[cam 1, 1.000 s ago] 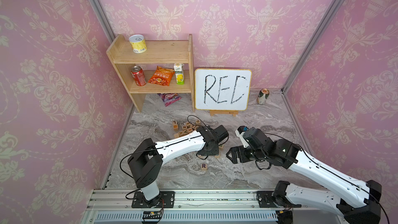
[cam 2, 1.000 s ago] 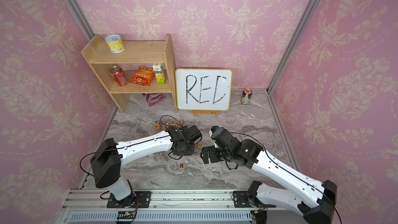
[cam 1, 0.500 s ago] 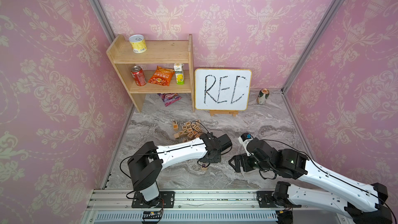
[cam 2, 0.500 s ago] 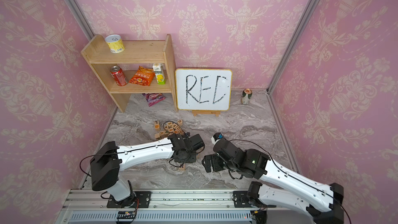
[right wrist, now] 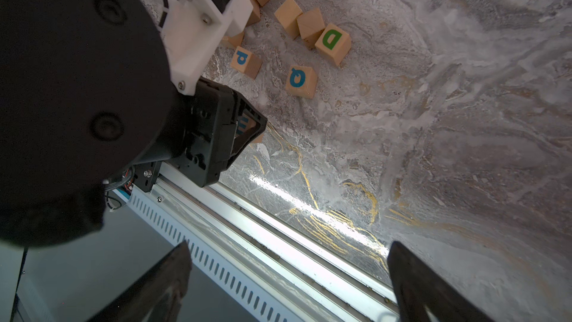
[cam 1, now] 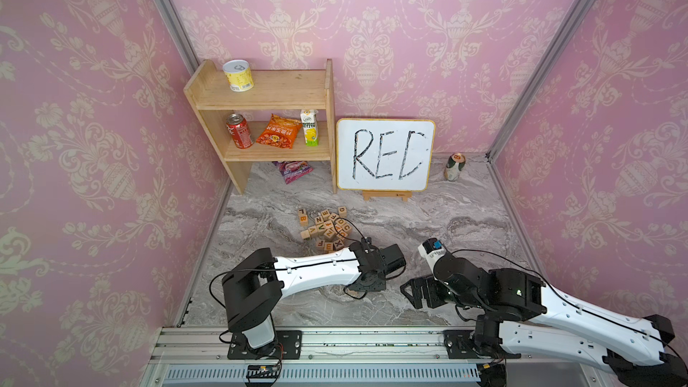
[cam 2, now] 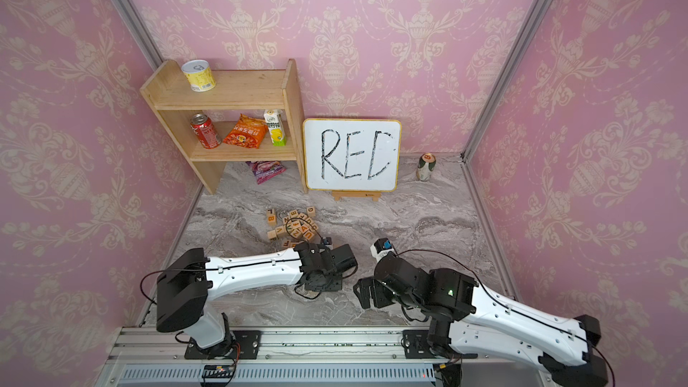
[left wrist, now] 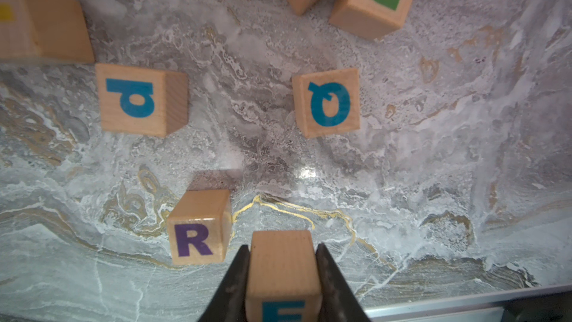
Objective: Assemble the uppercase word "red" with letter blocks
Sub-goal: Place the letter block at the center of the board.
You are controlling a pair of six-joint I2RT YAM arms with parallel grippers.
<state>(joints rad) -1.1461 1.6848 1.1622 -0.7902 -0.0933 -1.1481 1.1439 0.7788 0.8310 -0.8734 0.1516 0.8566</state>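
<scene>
Currently the left fingers [left wrist: 235, 280] are clamped on the blue E block [left wrist: 283, 271], one against each side face. That block sits just beside the purple R block [left wrist: 198, 227], to its right as the letters read, with a narrow gap between them. Whether it touches the marble worktop [left wrist: 418, 150] cannot be told. The R block rests on the worktop, letter up. The green D block [left wrist: 371, 1] lies well apart at the edge of the loose pile, beyond the blue Q block [left wrist: 328, 103] and the blue P block [left wrist: 139, 100]. The right fingers [right wrist: 414, 283] stand wide apart, holding nothing, over the worktop's front edge by the aluminium rail [right wrist: 253, 221].
</scene>
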